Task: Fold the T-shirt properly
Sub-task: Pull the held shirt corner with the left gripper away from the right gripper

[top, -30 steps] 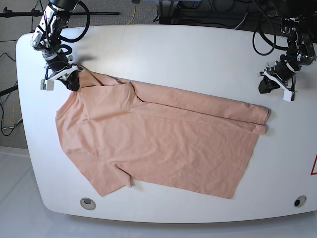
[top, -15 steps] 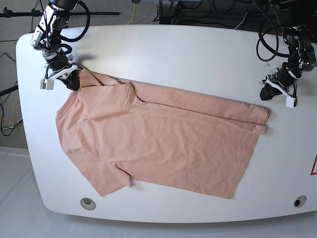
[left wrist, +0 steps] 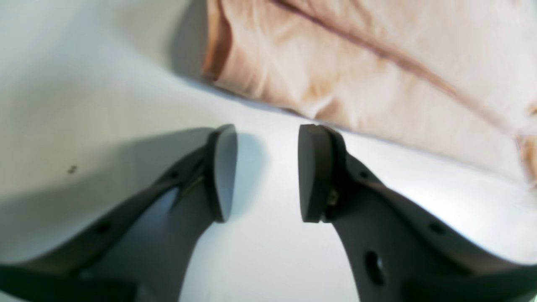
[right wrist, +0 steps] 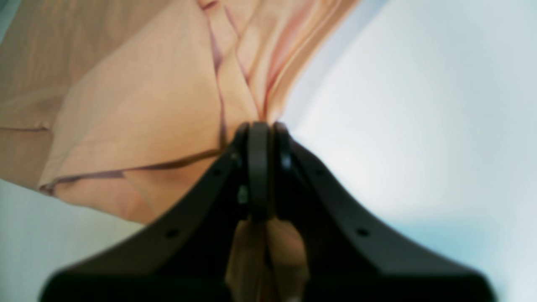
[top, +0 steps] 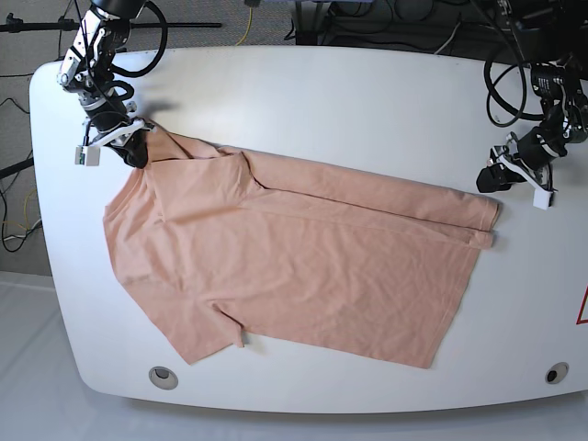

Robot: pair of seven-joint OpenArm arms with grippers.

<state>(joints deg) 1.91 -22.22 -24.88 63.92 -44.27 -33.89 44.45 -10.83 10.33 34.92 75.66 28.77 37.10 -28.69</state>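
The salmon-pink T-shirt [top: 303,266] lies spread across the white table [top: 349,101], one long side folded over along the back. My right gripper [top: 135,154] is at the shirt's far left corner, shut on a bunch of its cloth [right wrist: 235,84]; in the right wrist view the fabric fans out from the closed right gripper [right wrist: 260,130]. My left gripper [top: 490,180] hovers just off the shirt's right end. In the left wrist view the left gripper [left wrist: 266,167] is open over bare table, with the shirt's edge [left wrist: 356,75] just beyond the fingertips and nothing between them.
Two round inserts sit in the table's front edge [top: 163,377] [top: 555,373]. Cables hang behind the table's back edge [top: 404,28]. A red marking shows at the right border [top: 582,308].
The left arm has moved right and toward the shirt's right end, and its jaws have gone from shut to open. The right gripper has kept its hold in place.
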